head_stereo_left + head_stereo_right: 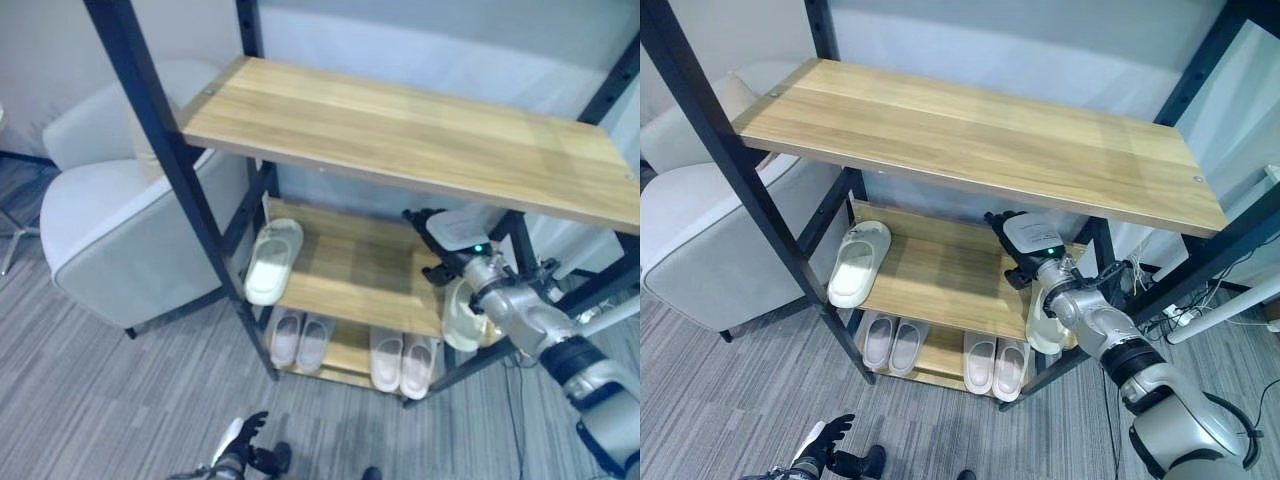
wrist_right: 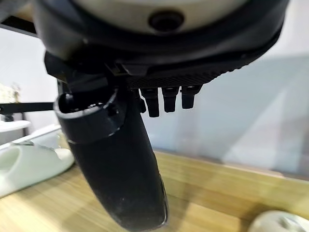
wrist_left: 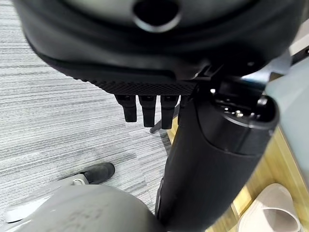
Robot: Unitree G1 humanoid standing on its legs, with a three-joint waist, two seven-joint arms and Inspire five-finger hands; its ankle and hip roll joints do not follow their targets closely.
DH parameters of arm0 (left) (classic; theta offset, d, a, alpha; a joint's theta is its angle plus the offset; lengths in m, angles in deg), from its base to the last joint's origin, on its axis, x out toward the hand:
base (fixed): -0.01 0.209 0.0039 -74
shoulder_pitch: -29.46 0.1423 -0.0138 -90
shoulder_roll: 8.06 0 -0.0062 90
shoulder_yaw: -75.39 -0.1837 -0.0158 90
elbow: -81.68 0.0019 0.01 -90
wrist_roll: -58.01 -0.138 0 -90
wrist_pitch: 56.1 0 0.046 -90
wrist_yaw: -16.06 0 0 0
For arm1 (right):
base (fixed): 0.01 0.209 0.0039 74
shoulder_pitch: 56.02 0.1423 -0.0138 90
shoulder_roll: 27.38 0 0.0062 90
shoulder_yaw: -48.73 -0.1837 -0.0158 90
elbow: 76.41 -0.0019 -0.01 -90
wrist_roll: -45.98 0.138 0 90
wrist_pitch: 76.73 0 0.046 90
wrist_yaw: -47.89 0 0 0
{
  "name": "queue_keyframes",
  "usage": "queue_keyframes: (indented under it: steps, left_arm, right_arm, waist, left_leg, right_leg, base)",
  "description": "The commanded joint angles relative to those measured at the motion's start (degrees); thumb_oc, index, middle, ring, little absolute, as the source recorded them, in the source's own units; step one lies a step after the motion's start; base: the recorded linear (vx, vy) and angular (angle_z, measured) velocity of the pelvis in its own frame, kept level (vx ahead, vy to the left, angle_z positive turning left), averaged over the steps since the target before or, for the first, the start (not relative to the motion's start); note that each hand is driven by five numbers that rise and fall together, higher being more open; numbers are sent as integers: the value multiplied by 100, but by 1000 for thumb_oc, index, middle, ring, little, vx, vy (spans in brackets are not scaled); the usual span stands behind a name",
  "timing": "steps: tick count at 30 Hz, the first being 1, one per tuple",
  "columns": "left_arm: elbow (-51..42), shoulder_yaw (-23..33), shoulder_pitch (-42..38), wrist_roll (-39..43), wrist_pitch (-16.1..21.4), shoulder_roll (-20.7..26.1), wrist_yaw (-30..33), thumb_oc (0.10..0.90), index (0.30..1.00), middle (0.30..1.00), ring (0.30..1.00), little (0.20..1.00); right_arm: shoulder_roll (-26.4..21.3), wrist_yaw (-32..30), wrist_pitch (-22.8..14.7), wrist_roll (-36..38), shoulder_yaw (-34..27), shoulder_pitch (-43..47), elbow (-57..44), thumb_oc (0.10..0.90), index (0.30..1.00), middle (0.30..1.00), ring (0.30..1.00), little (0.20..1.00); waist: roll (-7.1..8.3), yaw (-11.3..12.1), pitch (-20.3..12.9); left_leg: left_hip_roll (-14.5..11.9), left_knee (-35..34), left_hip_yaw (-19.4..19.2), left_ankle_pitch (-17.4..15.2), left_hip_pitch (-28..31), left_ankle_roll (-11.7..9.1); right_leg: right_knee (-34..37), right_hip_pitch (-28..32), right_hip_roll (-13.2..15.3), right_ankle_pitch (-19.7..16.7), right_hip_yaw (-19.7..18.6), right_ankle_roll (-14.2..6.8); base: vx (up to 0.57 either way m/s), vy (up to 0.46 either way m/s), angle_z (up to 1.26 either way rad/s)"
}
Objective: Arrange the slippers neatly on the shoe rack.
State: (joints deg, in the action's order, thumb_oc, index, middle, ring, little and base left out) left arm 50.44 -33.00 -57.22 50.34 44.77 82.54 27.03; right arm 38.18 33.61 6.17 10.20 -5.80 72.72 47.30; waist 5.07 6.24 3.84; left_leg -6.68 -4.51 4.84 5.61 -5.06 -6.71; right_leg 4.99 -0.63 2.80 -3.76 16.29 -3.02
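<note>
In the left eye view, your right hand (image 1: 447, 250) reaches in over the middle shelf (image 1: 350, 268) of the rack (image 1: 410, 135), under the top board. One cream slipper (image 1: 461, 318) sits just below and behind that hand, at the shelf's right end, tilted over the edge; whether it touches the hand you cannot tell from here. A second slipper (image 1: 272, 259) lies well away from the fingers, at the shelf's far left end. Two more pairs stand on the bottom shelf, one pair (image 1: 300, 339) at the left and one pair (image 1: 402, 362) at the right. Your left hand (image 1: 243, 440) hangs low over the carpet, fingers relaxed. In the left wrist view, those fingers (image 3: 147, 110) point straight down and hold nothing. In the right wrist view, the right hand's fingers (image 2: 167, 99) are straight and loose above the wood, grasping nothing; the left-end slipper (image 2: 29, 162) shows beyond the thumb, and a slipper's pale rim (image 2: 280, 223) lies on the board below the fingertips.
</note>
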Motion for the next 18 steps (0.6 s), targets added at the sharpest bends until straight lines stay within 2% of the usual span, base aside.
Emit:
queue_keyframes:
  steps: [1,11,18]
  left_arm:
    - [303,-401,-245,-204,97,-285,89,800,900,900,900,900]
    - [407,-373,-305,-304,94,-337,-22,800,900,900,900,900]
    - [350,-436,-320,-282,93,-310,-63,800,900,900,900,900]
  right_arm:
    - [-590,-158,137,46,-180,731,-86,800,900,900,900,900]
    - [-927,23,108,36,-499,126,-209,800,900,900,900,900]
    - [-945,152,139,2,-404,147,-167,800,900,900,900,900]
  waist:
    - [65,-39,-96]
    - [28,-192,-77]
    - [42,-197,-8]
  left_leg:
    - [306,-49,-365,-268,33,102]
    - [389,-49,-467,-376,85,167]
    - [401,-49,-492,-385,85,201]
  right_leg:
    - [-126,269,234,541,-169,-483]
    - [-160,241,345,504,-296,-533]
    - [-195,174,372,473,-350,-552]
  base:
    - [-13,43,-4]
    - [-3,20,-8]
    - [0,0,0]
